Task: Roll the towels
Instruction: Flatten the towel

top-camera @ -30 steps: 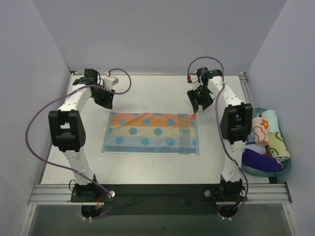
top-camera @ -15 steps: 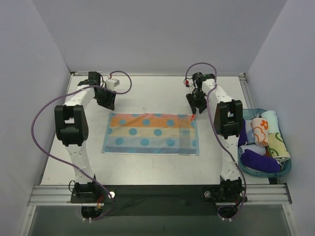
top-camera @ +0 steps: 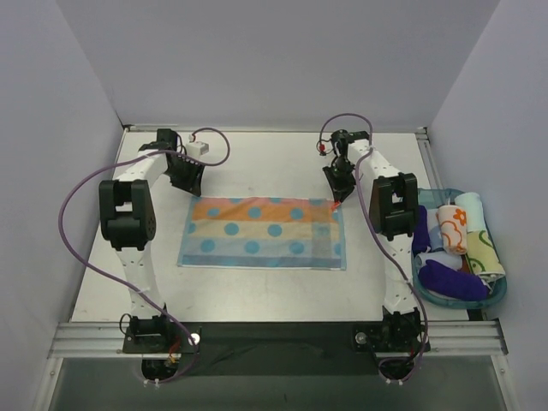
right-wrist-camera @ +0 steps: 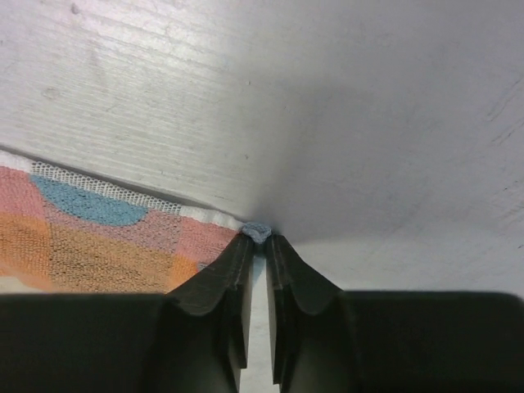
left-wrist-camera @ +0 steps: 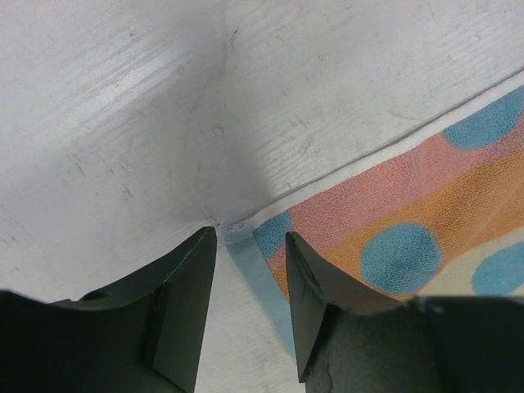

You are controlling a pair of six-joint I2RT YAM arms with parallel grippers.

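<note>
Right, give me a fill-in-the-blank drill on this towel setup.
1. The towel lies ____ on the table, not yet rolled.
2. The left gripper straddles the towel's far left corner with its jaws ____.
3. The right gripper pinches the towel's far ____ corner.
4. The dots on the towel are ____.

Missing words: flat; open; right; blue.
</note>
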